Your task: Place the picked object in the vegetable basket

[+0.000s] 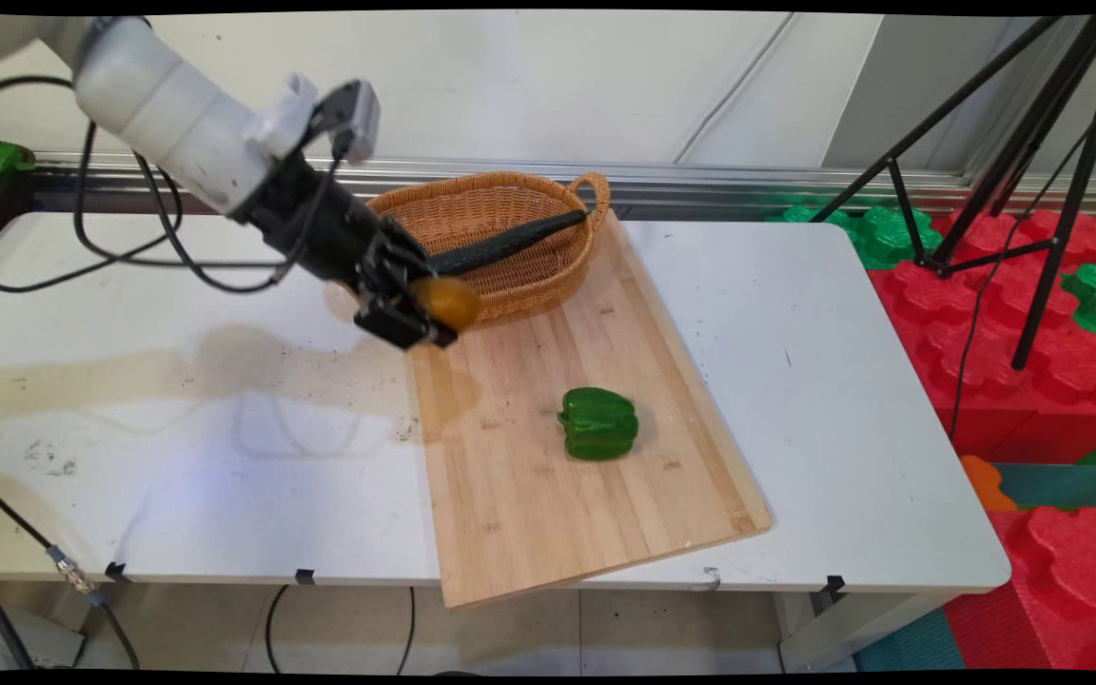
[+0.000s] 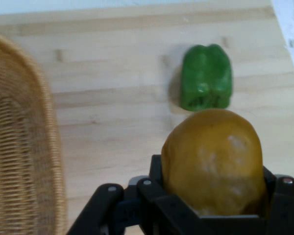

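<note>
Currently the gripper is clamped on a yellow bell pepper, held above the far-left corner of the wooden cutting board, just beside the wicker basket. In the hand view the pepper bulges out past the linkage, so the hold appears shallow; a smooth, rounded skin could slip free under a sudden move. A dark elongated object lies across the basket rim and could foul the pepper there. Further right, a green bell pepper lies on the board, well apart.
</note>
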Available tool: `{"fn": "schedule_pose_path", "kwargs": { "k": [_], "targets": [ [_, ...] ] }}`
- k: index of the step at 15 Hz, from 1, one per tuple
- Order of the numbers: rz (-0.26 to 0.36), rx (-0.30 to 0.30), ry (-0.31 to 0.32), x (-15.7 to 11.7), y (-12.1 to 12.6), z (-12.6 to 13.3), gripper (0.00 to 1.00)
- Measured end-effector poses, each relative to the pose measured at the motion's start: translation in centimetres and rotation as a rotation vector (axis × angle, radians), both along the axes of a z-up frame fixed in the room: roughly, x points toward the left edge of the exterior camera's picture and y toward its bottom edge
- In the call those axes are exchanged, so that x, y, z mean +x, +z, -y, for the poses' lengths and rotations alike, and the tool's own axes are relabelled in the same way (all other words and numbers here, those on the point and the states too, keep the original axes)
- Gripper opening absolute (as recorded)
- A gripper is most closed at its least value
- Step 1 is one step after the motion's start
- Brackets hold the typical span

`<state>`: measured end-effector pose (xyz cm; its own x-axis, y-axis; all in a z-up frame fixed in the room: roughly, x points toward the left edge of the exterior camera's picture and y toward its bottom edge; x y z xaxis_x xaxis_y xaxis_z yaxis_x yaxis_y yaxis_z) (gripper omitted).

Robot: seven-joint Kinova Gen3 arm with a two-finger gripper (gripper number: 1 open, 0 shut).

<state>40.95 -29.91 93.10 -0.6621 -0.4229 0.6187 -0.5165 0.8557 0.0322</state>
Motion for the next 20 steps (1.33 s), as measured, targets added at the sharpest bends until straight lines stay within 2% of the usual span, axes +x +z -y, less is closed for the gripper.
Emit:
{"fn": "schedule_pose_path", "kwargs": {
  "k": [5,9,16,20],
  "targets": [
    [-0.007,-0.051,0.1,3.3,2.1,2.3,0.0],
    [0.008,-0.086,0.159,5.9,2.5,4.6,0.0],
    [0.04,-0.114,0.253,9.8,1.0,8.9,0.0],
    [0.064,-0.101,0.289,11.3,-0.7,10.9,0.0]
  ]
}}
